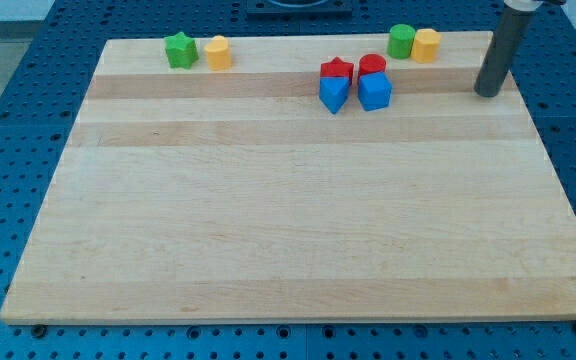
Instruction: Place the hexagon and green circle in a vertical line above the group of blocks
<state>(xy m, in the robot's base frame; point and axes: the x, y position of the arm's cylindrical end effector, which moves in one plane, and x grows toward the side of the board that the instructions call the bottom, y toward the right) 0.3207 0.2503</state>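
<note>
Table (298, 230) carries eight blocks: two green, two yellow, two red, two blue. Green circle (401, 41) touches yellow hexagon (427, 45) at the view's top right, beside the red-blue group. Tool, a jawless rod, tip (487, 93) alone right of them.

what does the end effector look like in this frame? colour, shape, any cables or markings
A plain straight rod, dark grey to black, round in section, smooth and matte. No cables, labels or markings show on it. It widens into a lighter collar at the view's top edge, where the frame cuts it off. My tip is blunt and flat-ended.
</note>
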